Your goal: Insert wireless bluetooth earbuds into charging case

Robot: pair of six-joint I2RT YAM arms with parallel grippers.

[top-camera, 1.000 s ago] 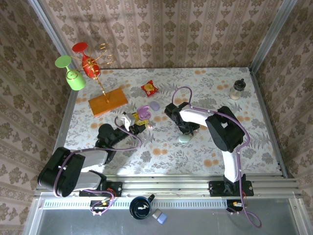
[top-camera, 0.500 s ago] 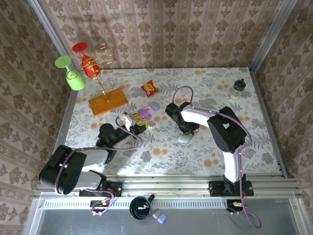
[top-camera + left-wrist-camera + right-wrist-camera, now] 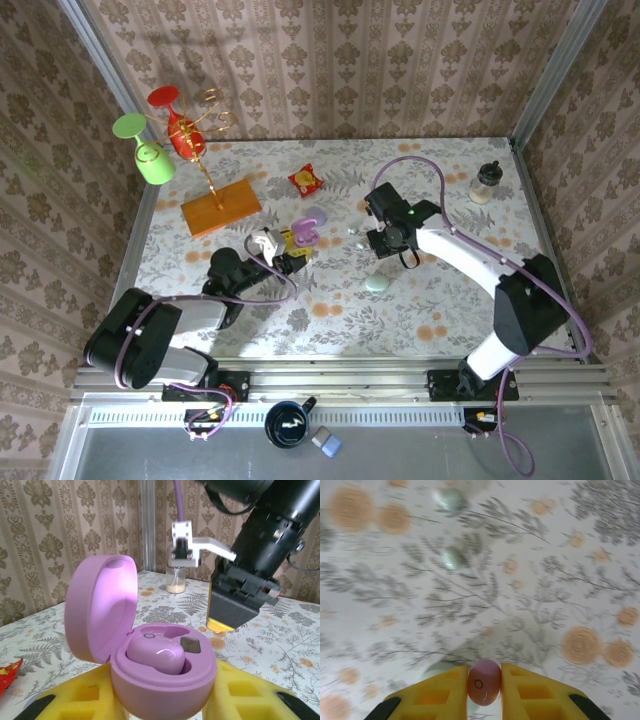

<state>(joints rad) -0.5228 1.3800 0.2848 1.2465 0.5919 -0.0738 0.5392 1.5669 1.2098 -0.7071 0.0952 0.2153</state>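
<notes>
From the top, our left end effector [image 3: 292, 250] is squeezed on the open purple case [image 3: 304, 231], which sits at its tips. The case is to the left of our right end effector [image 3: 383, 243], well apart.

From the left wrist, the yellow fingers [image 3: 60, 702] hug the purple case from both sides, lid up. One lilac bud [image 3: 156, 658] sits inside. The empty hole [image 3: 189, 645] is beside it, on the right.

From the right wrist, the right end effector pinches a pink bud [image 3: 484, 681] between its tips. Two pale buds [image 3: 451, 557] lie on the bench [image 3: 545, 580] ahead, blurry.

We think the pink bud must go into the empty hole. We should bring it right above, turn it to fit, go down slowly, and let go only when it sits. The left side must hold the case steady.
</notes>
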